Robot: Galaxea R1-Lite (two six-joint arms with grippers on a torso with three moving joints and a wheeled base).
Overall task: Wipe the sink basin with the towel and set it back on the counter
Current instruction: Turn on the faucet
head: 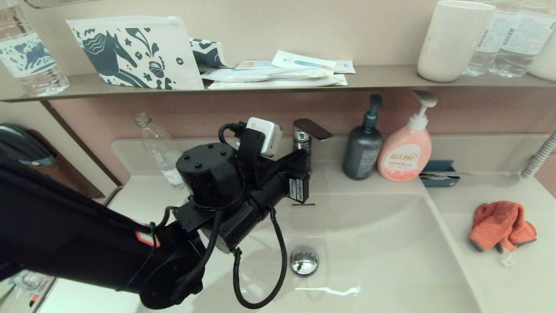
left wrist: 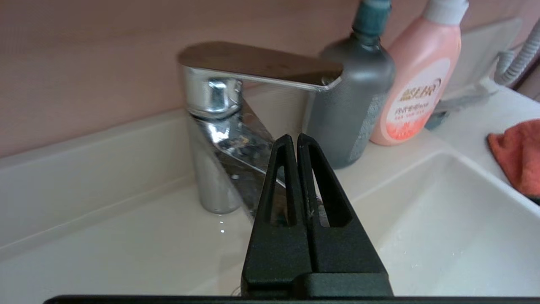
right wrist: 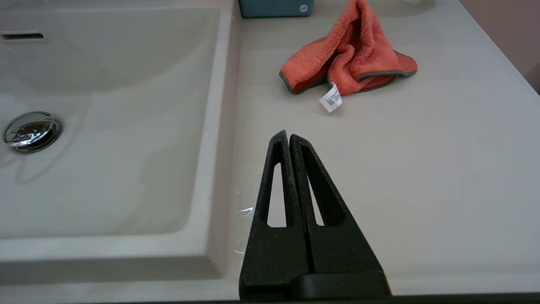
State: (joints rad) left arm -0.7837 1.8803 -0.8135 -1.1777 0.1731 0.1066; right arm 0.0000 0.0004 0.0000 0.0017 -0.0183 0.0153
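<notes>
The left pincer (left wrist: pixel 297 139) is closed on nothing, its two black fingers pressed tip to tip, and it points at the chrome tap (left wrist: pixel 223 139) from just in front of the spout. The nearest danger is plain contact: the tips sit close to the spout and under the flat lever, so a forward or upward drift could knock the lever and start water running into the sink basin (head: pixel 373 243). Just beside the tap stand a grey pump bottle (left wrist: pixel 350 105) and a pink pump bottle (left wrist: pixel 417 88); a sideways sweep of the arm toward the robot's right could tip either one into the basin.

The towel (head: pixel 499 226) lies bunched on the worktop (head: pixel 512 278) at the robot's right, well apart from the left pincer and across the whole basin from it. If the left arm is meant to fetch it, the reach looks long, and the arm's bulk and hanging cable over the basin could drag across the drain plug (head: pixel 304 260) or block the head view of the cloth.

The right pincer (right wrist: pixel 289 137) is also closed and empty, parked low over the worktop with the towel ahead of it. A grasp attempted with fingers shut would only push the cloth along the smooth surface
</notes>
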